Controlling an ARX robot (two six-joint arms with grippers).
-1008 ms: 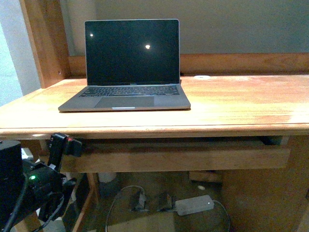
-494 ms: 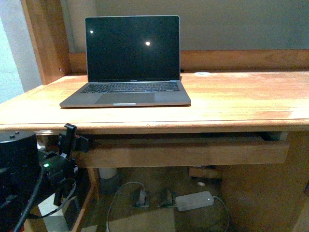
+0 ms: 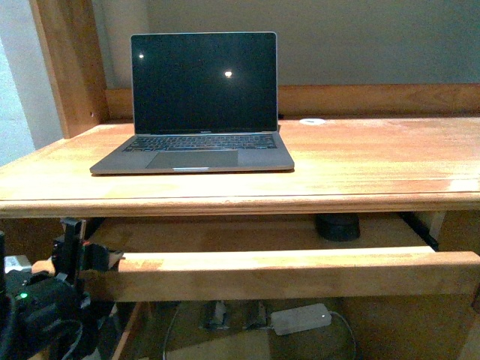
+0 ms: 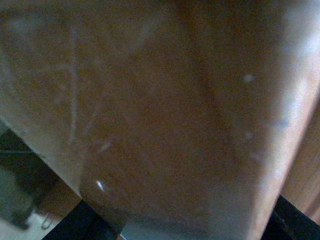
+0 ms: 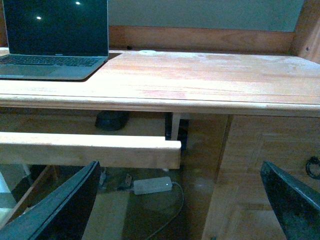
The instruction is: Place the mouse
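Observation:
The black mouse (image 3: pixel 337 226) lies inside the pulled-out wooden drawer under the desk, towards its back right; it also shows in the right wrist view (image 5: pixel 111 120). My left gripper (image 3: pixel 84 255) is shut on the left end of the drawer front (image 3: pixel 285 274). The left wrist view is filled with blurred wood of the drawer front (image 4: pixel 160 115). My right gripper (image 5: pixel 180 200) is open and empty, held back from the desk, facing the drawer's right end (image 5: pixel 150 150); it is out of the front view.
An open laptop (image 3: pixel 196 105) stands on the wooden desk (image 3: pixel 375 161), with a small white disc (image 3: pixel 312 121) behind it. A white power adapter (image 3: pixel 300 319) and cables lie on the floor under the drawer. A cabinet door (image 5: pixel 270 165) is at the desk's right.
The drawer has slid out towards me with my left gripper on its front. The mouse inside has come into view.

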